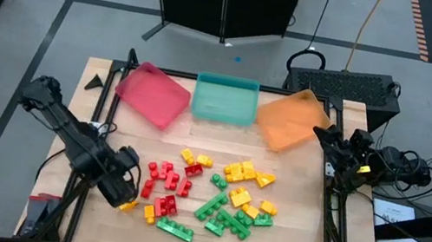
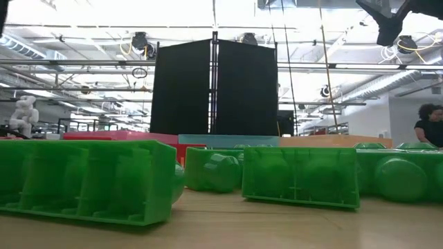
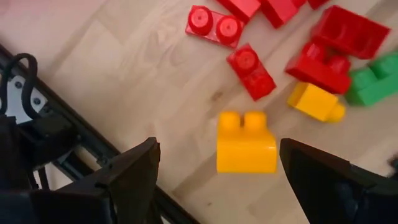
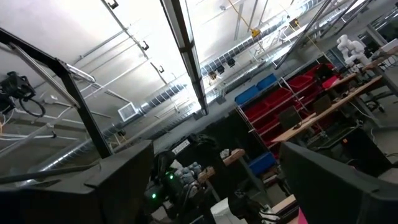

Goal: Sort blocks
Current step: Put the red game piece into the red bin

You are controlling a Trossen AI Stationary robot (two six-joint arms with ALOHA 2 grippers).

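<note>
Red, green and yellow studded blocks (image 1: 213, 193) lie scattered on the wooden table, in front of the trays. My left gripper (image 1: 127, 198) is well above the pile's left near corner, open. In the left wrist view its fingers (image 3: 134, 174) stand on either side of a two-stud yellow block (image 3: 245, 144) that lies flat on the table, with a gap on each side. Red blocks (image 3: 249, 70) lie just beyond it. My right gripper (image 1: 323, 135) waits raised at the table's right edge, open, facing the ceiling (image 4: 214, 168).
Three translucent trays stand along the far edge: red (image 1: 153, 93), teal (image 1: 225, 99) and orange (image 1: 291, 120). A black frame rail (image 3: 68, 155) runs close behind my left gripper. Green blocks (image 2: 90, 181) fill the low view's foreground. A person (image 2: 430, 124) sits far off in the room.
</note>
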